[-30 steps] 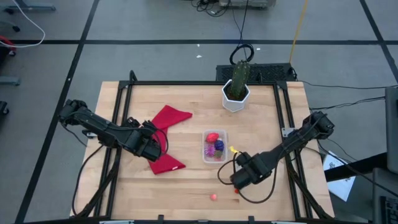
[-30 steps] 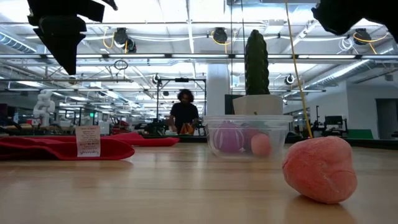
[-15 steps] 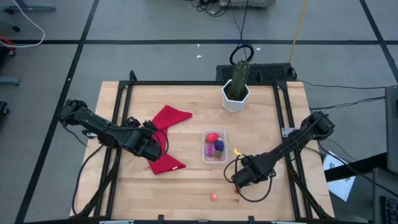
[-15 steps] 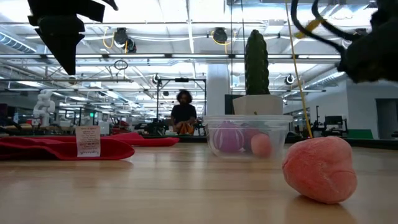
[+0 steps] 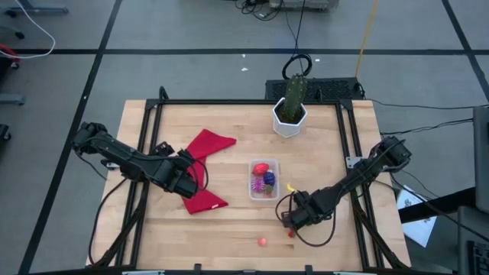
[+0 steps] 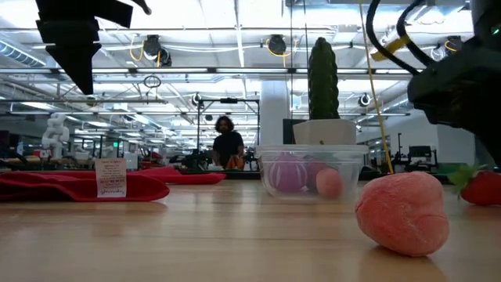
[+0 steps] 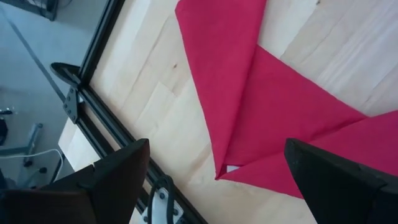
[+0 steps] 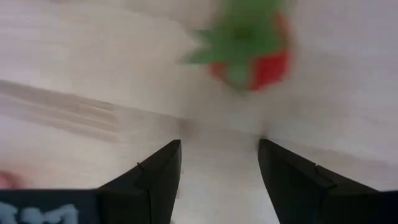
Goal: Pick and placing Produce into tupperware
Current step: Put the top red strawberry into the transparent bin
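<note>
Right claw [image 8: 219, 171], fingers apart, is hovering just short of a tiny red strawberry [image 8: 252, 46] lying on the bench [image 5: 221, 221] near the tupperware [image 5: 263, 179]; probably light, hard, roll-prone, so pinching the red body, not the green leaves, looks best.

place: robotics lab | signs: ceiling trusses [image 6: 196, 72]; white robot [image 6: 55, 129]; floor cables [image 5: 294, 34]; person [image 6: 226, 145] at benches

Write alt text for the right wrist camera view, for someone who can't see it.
The right tool, fingers open, hangs just above the wooden table, lined up with a small red toy strawberry with a green leafy top, lying beyond its fingertips.
</note>
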